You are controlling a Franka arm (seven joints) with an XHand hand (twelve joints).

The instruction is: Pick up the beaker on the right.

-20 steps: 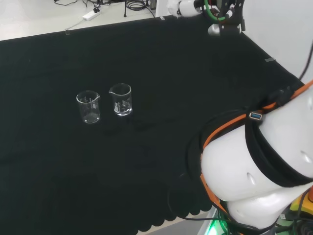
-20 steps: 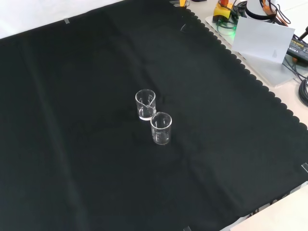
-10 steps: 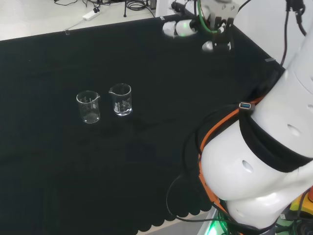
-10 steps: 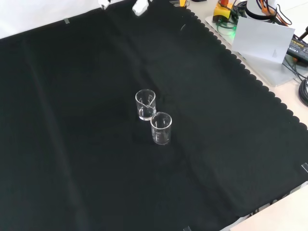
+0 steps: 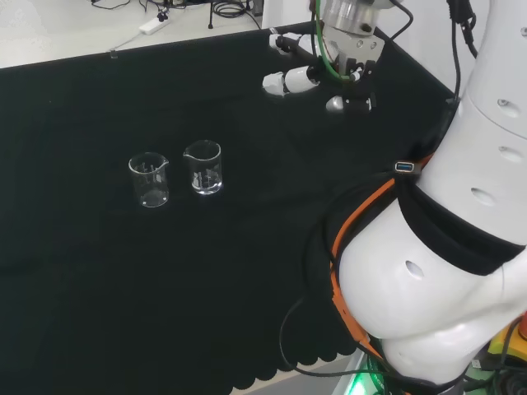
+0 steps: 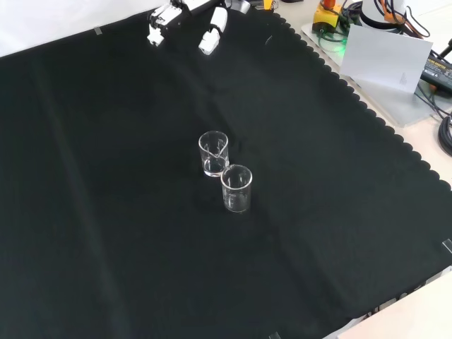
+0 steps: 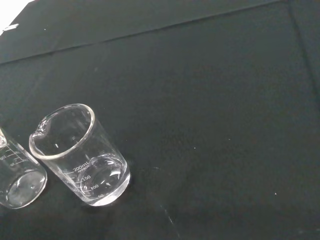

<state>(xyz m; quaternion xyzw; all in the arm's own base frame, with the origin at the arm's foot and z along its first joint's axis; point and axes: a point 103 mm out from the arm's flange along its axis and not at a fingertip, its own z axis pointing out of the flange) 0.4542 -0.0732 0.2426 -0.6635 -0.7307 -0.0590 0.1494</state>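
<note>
**Hand high and far off, right-hand beaker well short of it**

From my seat, the hand (image 5: 317,76) sits over the far right part of the tabletop (image 5: 74,271) in the head view, fingers stretched out straight and holding nothing. In the front view it comes in at the top edge (image 6: 185,15), well apart from the glassware.

Two clear beakers stand upright near the middle of the cloth, just beside each other. The one I want is the right beaker (image 5: 202,167) as the head view has it; in the front view it is the farther of the pair (image 6: 213,153), and the wrist view shows it whole, spout at the rim (image 7: 80,155). The left beaker (image 5: 149,180) stands just beside it, nearer the camera in the front view (image 6: 236,188).

The relation that matters: from the hand, the target lies leftward and toward me in the head view, with its neighbour on the far side of it. I judge the approach has room from the hand's side.

The two glasses do not touch. The right one holds a little clear liquid; the left one looks empty. The left beaker is cut off in the wrist view.
</note>
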